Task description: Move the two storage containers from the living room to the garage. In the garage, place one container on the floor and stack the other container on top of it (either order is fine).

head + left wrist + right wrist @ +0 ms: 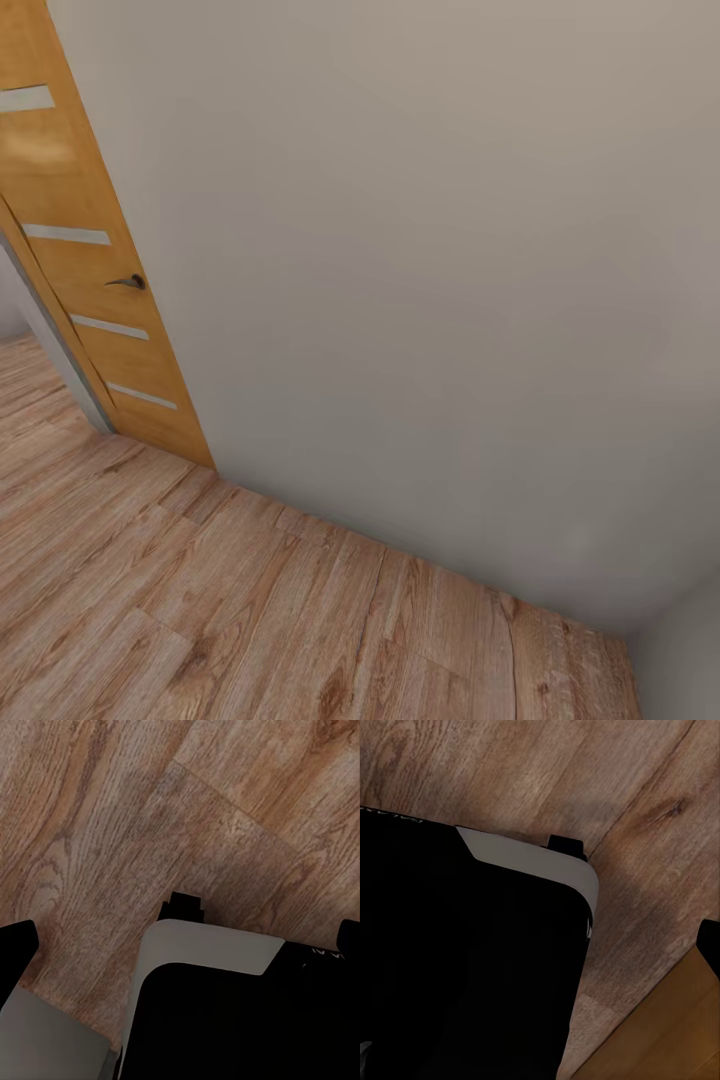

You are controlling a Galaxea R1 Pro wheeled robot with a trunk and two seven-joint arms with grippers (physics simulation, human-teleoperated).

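The robot looks to be in transit, base on the plank floor (250, 610), facing a plain wall (430, 280) with an orange-brown door (100, 290) at about 10 o'clock in the head view. The door has frosted strips and a dark handle (130, 283), and stands ajar with a grey frame beside it. No bin is in sight, so where the containers are can't be told here. The next move probably calls for turning toward the doorway and driving through. Both wrist views look down on planks and the dark base (225, 1020); I cannot tell how either gripper stands.
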